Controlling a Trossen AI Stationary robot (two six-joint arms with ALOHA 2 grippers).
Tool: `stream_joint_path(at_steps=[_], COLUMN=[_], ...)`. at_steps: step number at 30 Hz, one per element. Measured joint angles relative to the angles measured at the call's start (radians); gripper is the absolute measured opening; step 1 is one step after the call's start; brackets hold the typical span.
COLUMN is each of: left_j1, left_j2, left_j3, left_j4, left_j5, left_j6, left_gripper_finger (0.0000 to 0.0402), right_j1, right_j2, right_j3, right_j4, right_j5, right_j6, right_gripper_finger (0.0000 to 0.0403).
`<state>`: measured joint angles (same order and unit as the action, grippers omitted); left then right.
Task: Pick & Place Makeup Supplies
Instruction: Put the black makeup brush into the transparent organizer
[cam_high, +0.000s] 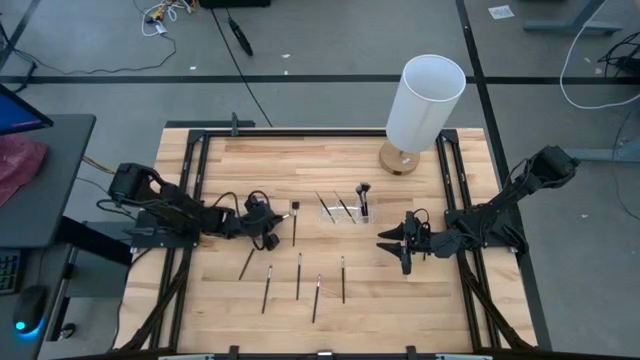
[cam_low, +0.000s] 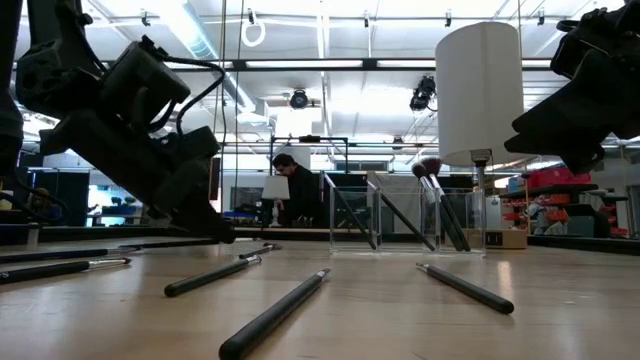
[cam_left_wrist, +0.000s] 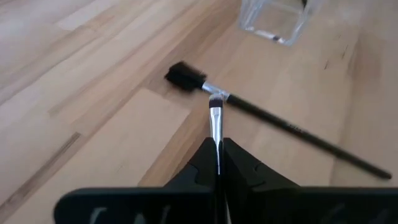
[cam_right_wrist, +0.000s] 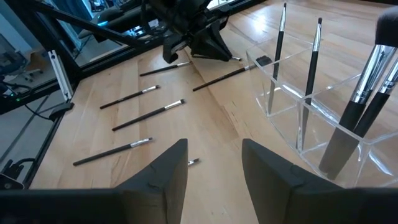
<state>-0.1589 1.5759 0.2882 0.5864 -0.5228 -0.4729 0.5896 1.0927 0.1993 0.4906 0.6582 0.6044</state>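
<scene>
Clamped between left gripper (cam_left_wrist: 217, 163) fingers: thin dark-handled silver-ferruled brush (cam_left_wrist: 216, 121), tip over another black-bristled brush (cam_left_wrist: 273, 121) on wooden table (cam_high: 220, 310). Step: setting brush down on table. Next: open left gripper, release brush there. Right gripper (cam_right_wrist: 214, 163) apart, waiting beside holder.

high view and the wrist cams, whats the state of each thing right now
left gripper: shut on a brush, low over the table
held brush: pinched by its handle, bristles forward
flat-headed brush: lying on the table just ahead of the held one
loose brushes: lying flat on the table
clear holder: upright, several brushes standing in it
right gripper: open, empty, beside the holder
white lamp: upright at the table's far edge
</scene>
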Motion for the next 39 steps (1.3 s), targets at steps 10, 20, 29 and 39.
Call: stream_joint_path(at_steps=[10, 20, 29, 39], left_j1=[0.001, 0.051, 0.093, 0.077], left_j2=[-0.004, -0.005, -0.015, -0.173], left_j3=[0.002, 0.003, 0.005, 0.007], left_j4=[0.107, 0.09, -0.05, -0.132], left_j5=[-0.006, 0.005, 0.163, 0.106], left_j6=[0.029, 0.043, 0.139, 0.109], left_gripper_finger=[0.0, 0.0049, 0.0178, 0.0187], right_j1=[0.0, 0.0, -0.002, -0.047], right_j2=[0.0, 0.0, 0.0, 0.0], right_j3=[0.0, 0.0, 0.0, 0.0], right_j4=[0.003, 0.004, 0.004, 0.009], right_j5=[0.0, 0.0, 0.0, 0.0], right_j6=[-0.001, -0.003, -0.003, 0.006], right_gripper_finger=[0.0155, 0.0155, 0.0155, 0.0155])
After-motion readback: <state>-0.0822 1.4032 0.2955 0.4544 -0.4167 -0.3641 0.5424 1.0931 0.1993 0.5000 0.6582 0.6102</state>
